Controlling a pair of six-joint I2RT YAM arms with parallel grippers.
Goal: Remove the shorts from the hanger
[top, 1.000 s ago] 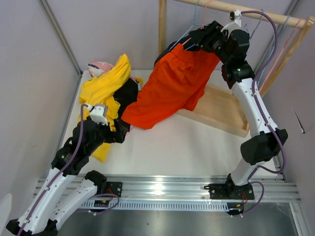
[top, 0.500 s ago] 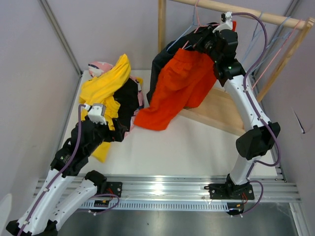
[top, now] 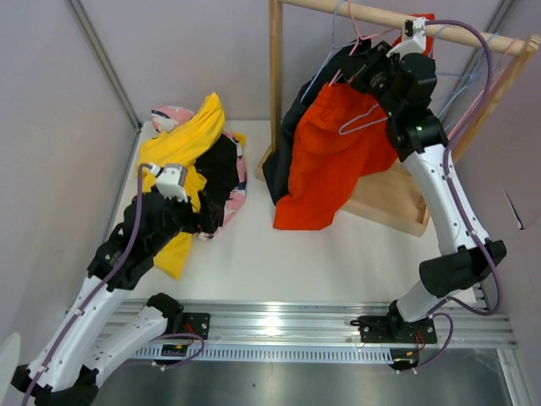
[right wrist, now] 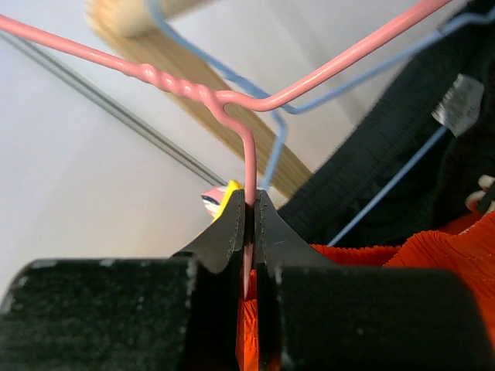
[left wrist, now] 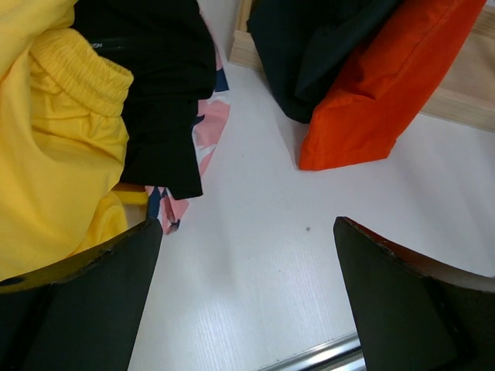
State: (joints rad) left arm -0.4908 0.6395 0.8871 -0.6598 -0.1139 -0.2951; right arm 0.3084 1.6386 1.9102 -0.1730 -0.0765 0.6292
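Note:
The orange-red shorts [top: 334,156] hang from a pink wire hanger [top: 365,35] on the wooden rail [top: 473,32], with dark slate shorts [top: 292,144] behind them. My right gripper [top: 359,63] is up at the rail. In the right wrist view it [right wrist: 249,197] is shut on the pink hanger's wire [right wrist: 247,154], with the orange shorts [right wrist: 433,247] below and a blue hanger [right wrist: 278,131] alongside. My left gripper [top: 203,222] stands open over bare table [left wrist: 247,294], holding nothing. Yellow shorts [top: 182,144], black shorts [top: 220,169] and pink printed shorts [top: 169,114] lie heaped at the left.
The wooden rack has an upright post [top: 275,76] and a slanted base board [top: 385,199] on the table's right. More wire hangers [top: 486,51] hang at the rail's right end. Grey walls close in both sides. A metal rail [top: 279,326] runs along the near edge.
My right gripper closed on the pink hanger wire and rose toward the rail. The orange shorts swung from sprawling over the table to hanging straight down. The left arm shifted slightly.

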